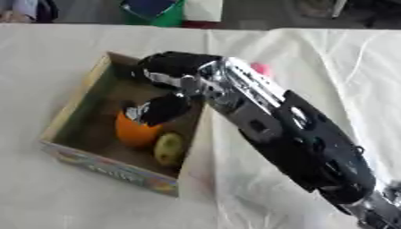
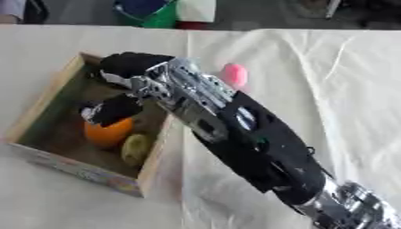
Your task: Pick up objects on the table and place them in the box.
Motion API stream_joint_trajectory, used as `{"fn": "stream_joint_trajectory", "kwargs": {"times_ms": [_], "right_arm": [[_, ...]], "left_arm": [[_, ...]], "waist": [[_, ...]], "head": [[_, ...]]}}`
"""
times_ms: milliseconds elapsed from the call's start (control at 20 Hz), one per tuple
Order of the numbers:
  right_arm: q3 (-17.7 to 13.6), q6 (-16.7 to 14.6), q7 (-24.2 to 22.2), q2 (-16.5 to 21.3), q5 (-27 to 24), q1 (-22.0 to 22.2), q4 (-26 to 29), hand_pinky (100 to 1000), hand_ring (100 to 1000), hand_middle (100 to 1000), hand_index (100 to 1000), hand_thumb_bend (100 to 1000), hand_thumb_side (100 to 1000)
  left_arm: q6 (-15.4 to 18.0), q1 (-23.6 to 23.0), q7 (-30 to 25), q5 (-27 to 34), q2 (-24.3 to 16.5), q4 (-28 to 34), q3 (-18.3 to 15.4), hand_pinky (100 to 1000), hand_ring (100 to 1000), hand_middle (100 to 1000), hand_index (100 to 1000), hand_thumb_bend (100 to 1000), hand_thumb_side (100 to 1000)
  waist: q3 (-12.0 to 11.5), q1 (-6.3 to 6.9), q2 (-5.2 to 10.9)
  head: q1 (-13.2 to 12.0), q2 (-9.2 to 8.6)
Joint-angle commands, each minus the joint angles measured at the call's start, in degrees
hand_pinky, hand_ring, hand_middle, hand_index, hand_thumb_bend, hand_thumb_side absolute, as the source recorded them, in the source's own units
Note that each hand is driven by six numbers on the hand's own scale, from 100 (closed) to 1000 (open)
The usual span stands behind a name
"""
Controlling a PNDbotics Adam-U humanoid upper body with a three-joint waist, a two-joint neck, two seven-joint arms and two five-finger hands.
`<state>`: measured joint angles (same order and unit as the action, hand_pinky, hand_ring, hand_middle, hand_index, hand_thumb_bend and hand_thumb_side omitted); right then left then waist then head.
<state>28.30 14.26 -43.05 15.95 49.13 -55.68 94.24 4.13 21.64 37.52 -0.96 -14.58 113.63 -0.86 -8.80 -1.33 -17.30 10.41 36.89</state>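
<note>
- Two fruits lie inside the box point(image 1: 74, 105): an orange point(image 1: 134, 132) near its middle and a yellow-green fruit point(image 1: 169, 148) just beside it, toward the near right wall.
- The right hand point(image 1: 160, 108) reaches down into the box, its fingers spread open above the orange. Judged state: open and empty, the orange already released in the box.
- The left hand shows in neither view.
- One pink object point(image 2: 234, 74) remains on the table point(image 2: 337, 89), beyond the right wall of the box and partly hidden by the arm; its shape cannot be made out.
- Handling judgement, orange: round, fairly stiff, moderately heavy, prone to rolling. Take hold across its widest part.
- Handling judgement, pink object: probably light. Approach from above and close the fingers on opposite sides.
</note>
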Motion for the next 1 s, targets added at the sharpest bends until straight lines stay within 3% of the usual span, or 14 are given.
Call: {"fn": "stream_joint_trajectory", "kwargs": {"times_ms": [50,350,500,700,1000], "right_arm": [[-3.07,0.73,1.49,2.1,-0.84,-1.46,3.75,765,844,806,970,100,771],[-8.81,2.96,3.06,8.43,-3.31,-1.37,7.43,765,834,795,963,100,681],[-11.52,4.19,4.0,12.25,-5.02,-0.69,7.74,757,824,790,966,100,570],[-14.16,5.72,5.0,17.03,-5.75,0.3,5.65,756,825,793,968,100,480],[-16.04,6.71,6.1,21.59,-5.49,1.82,0.99,754,826,796,968,100,469]], "left_arm": [[-0.08,0.29,0.12,0.12,-0.59,0.96,-0.13,472,624,611,746,100,994],[-0.18,0.05,0.32,-0.08,-0.68,0.96,-0.29,471,623,610,745,100,994],[-0.27,-0.05,0.36,-0.19,-0.75,0.96,-0.32,471,623,610,745,100,995],[-0.3,-0.07,0.37,-0.27,-0.83,0.96,-0.33,471,623,610,745,100,995],[-0.28,-0.18,0.38,-0.34,-0.86,0.96,-0.31,470,622,609,745,100,993]], "waist": [[0.14,0.34,1.23],[0.51,0.32,1.12],[0.64,0.37,0.99],[0.83,0.49,0.84],[0.81,0.95,0.59]], "head": [[-0.36,-0.61],[-1.19,-0.79],[-1.65,-0.85],[-1.89,-0.76],[-1.83,0.47]]}}
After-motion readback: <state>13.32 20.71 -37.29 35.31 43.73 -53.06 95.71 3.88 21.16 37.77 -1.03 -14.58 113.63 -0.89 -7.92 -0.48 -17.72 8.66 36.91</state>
